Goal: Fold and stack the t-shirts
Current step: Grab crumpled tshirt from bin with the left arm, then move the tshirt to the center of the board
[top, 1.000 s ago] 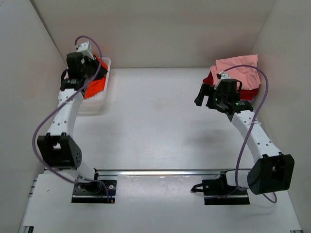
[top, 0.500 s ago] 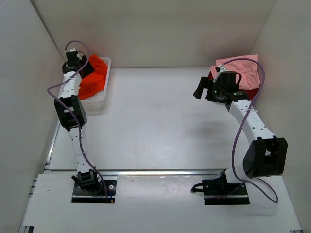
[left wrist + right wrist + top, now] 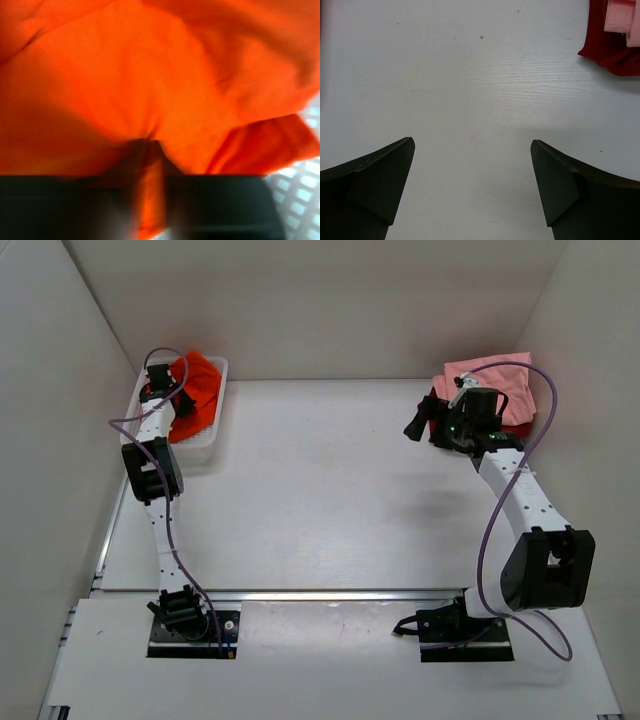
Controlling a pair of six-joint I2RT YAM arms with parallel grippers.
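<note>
The orange t-shirt (image 3: 198, 382) lies bunched in the white mesh basket (image 3: 205, 445) at the far left. My left gripper (image 3: 166, 390) is down in it. In the left wrist view orange cloth (image 3: 165, 80) fills the frame, and a fold of it is pinched between my shut fingers (image 3: 150, 170). The light pink t-shirt (image 3: 500, 380) lies on the dark red t-shirt (image 3: 441, 396) at the far right. My right gripper (image 3: 418, 424) hovers left of that stack, open and empty (image 3: 472, 142). The dark red (image 3: 610, 47) and pink (image 3: 622, 20) edges show at that view's top right.
White walls close in the table on the left, back and right. The basket's mesh floor (image 3: 300, 192) shows beside the orange cloth. Bare white tabletop (image 3: 470, 75) lies under my right gripper.
My left arm has stretched out and its gripper has dropped into the orange shirt in the basket. My right gripper has drawn back a little toward the pink and red stack.
</note>
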